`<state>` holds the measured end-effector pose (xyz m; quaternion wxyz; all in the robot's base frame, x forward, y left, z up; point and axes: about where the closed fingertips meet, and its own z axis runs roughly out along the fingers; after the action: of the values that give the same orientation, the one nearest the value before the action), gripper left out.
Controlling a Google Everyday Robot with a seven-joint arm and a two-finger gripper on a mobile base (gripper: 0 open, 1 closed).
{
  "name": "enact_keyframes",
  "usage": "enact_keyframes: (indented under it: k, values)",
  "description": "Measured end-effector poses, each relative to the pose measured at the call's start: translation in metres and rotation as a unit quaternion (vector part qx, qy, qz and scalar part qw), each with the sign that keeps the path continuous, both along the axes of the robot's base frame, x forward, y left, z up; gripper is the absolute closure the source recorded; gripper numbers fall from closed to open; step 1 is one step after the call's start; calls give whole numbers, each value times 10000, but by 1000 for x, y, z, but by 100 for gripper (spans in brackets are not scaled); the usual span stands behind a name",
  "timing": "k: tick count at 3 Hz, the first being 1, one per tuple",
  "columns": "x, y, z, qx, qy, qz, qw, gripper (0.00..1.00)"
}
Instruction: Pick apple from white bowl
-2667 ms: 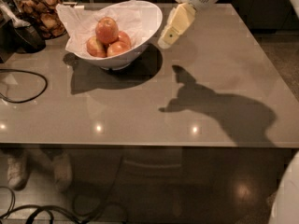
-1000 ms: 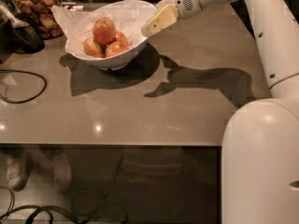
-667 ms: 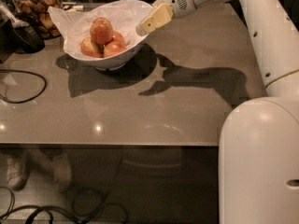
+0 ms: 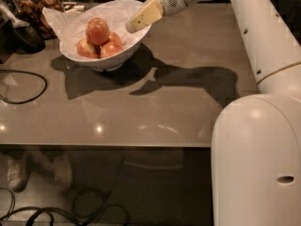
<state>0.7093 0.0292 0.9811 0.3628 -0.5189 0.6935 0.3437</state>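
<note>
**Gripper held at bowl rim**

The red-orange apple [image 4: 98, 30] is stacked atop three smaller apples [image 4: 111, 49] in the paper-lined white bowl [image 4: 115, 58]. The gripper [image 4: 136, 23] is held over the bowl's right rim, right of the apple and apart from it. It is open.

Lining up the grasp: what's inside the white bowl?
Crumpled white paper lines the white bowl; the apple sits atop smaller apples. Anything beneath them is hidden. The gripper hovers at the rim.

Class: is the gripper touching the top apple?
Apart. Camera view: the gripper, at the rim of the white bowl, has paper lining showing between it and the apple.
</note>
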Motion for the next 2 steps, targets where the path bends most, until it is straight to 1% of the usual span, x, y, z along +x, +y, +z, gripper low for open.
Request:
enact_keyframes:
  k: [1, 2]
  values:
    - [2, 5, 1, -5, 26, -34, 10000, 0]
    - [-2, 4, 21, 36, -197, -94, 9998, 0]
